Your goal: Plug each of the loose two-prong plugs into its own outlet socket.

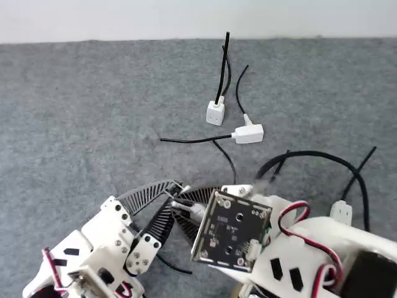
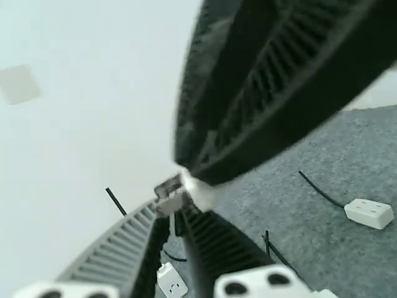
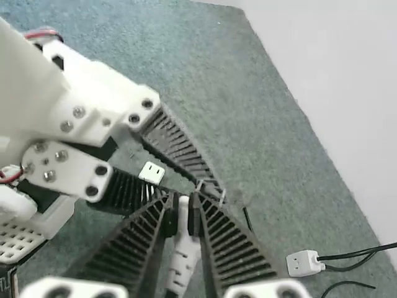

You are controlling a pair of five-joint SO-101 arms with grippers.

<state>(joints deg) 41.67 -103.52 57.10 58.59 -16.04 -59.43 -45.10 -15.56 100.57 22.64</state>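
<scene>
**Item 1: right gripper (image 3: 183, 200).** My right fingers are narrowed onto the plug (image 3: 180, 254), one ribbed pad on each flank of its white body. I judge the side pinch is chosen so that the front end stays bare and can be steered nose-first.

**Item 2: left gripper (image 1: 175, 191).** My left fingers are shut near the plug's front, not on the socket (image 3: 151, 172), which is down on the carpet (image 1: 93, 112).

**Item 3: plug.** A long white moulded body with ridges towards the rear. A glint of metal shows at its front, close to my left fingertips. Whether the prongs line up with the slots, I cannot tell.

**Item 4: socket.** A small white block whose face has two dark parallel slots, turned towards my right wrist. It lies on the carpet well below the plug and is not visibly mated to it.

**Item 5: stock on the carpet, well apart from both grippers.**
- The cube socket (image 1: 215, 113), with a black cable rising from it.
- The flat socket (image 1: 249, 133) near the cube socket, also cabled.
- A third white piece (image 1: 340, 212) beside my right arm. I cannot tell whether it is a plug or a socket.
</scene>
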